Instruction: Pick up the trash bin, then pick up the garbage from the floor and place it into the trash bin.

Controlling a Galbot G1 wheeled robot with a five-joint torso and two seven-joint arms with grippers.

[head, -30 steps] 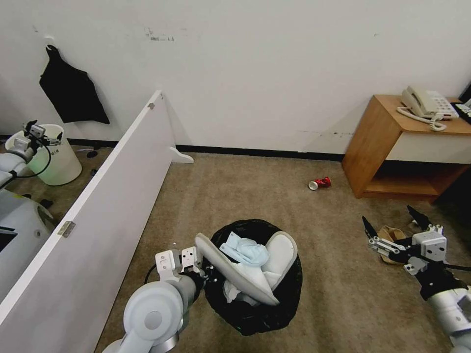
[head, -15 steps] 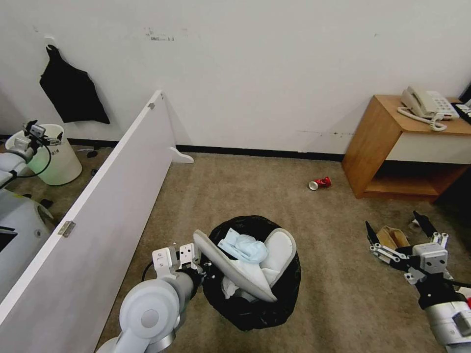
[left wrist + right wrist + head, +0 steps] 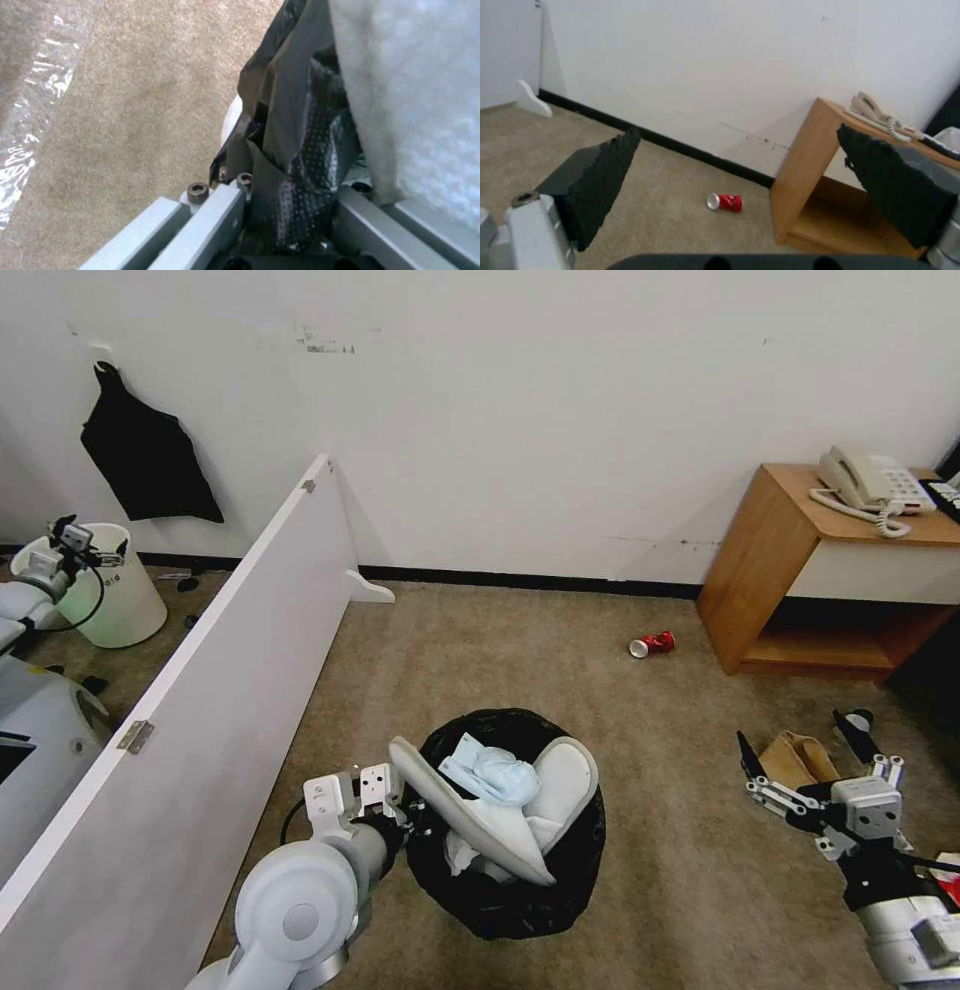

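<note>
The left hand gripped the bag-lined rim of the trash bin, its fingertips hidden under black plastic; the left wrist view showed the creased bag pinched between them. White slippers and a blue mask filled the bin. The right hand hung spread wide and empty above a brown paper bag. Farther off, a red can lay on the carpet by the wooden stand.
</note>
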